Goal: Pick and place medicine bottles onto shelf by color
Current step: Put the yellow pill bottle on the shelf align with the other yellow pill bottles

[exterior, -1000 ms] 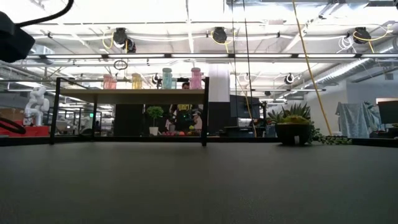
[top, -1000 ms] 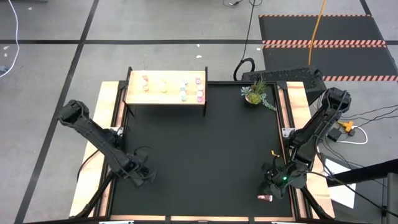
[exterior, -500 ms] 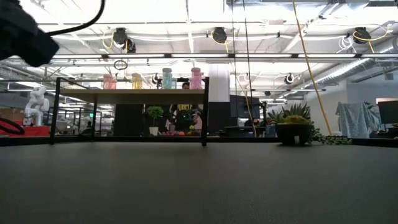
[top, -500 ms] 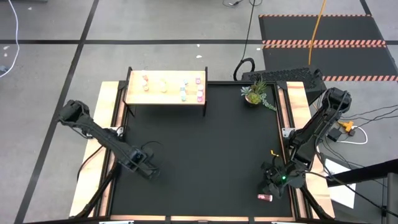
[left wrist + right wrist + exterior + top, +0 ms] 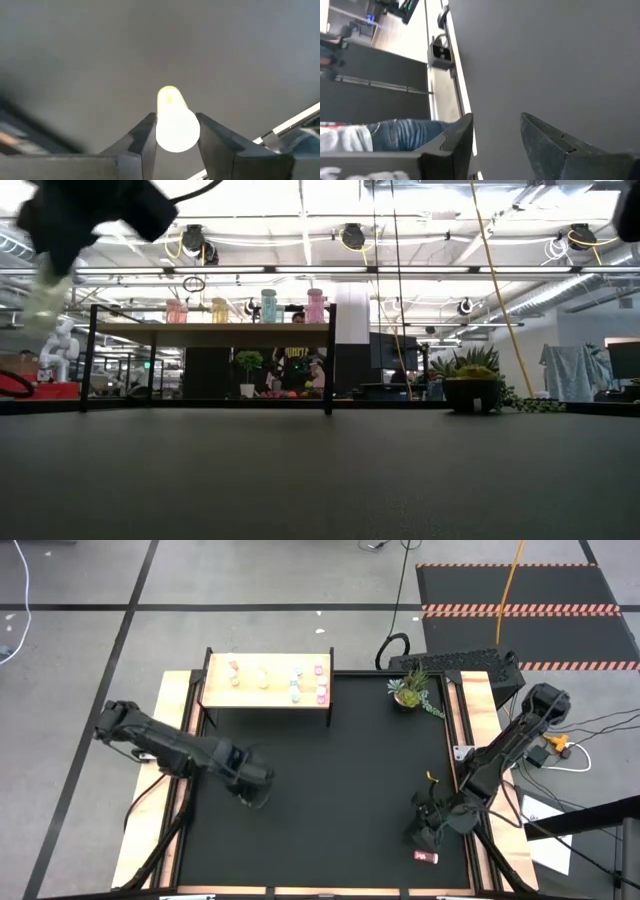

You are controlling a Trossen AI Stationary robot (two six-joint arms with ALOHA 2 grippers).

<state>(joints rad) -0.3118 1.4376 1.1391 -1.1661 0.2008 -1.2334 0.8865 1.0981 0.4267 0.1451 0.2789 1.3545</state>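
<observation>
Over the left half of the black tabletop [image 5: 330,790], we have the left gripper [image 5: 172,131] with its jaws closed on a yellow bottle [image 5: 172,117], white cap facing the wrist camera. It rides clear of the surface, well short of the shelf [image 5: 268,693] at the far left edge. Bottles [image 5: 294,685] already stand there by color: reddish, yellow, teal, pink. We should carry ours upright, keep the grip firm, come in above the board and set it beside the yellow one [image 5: 262,677] without knocking neighbors. The right gripper [image 5: 492,132] waits low near the right front corner, jaws parted and empty, just by a pink bottle [image 5: 427,858] lying on the tabletop.
</observation>
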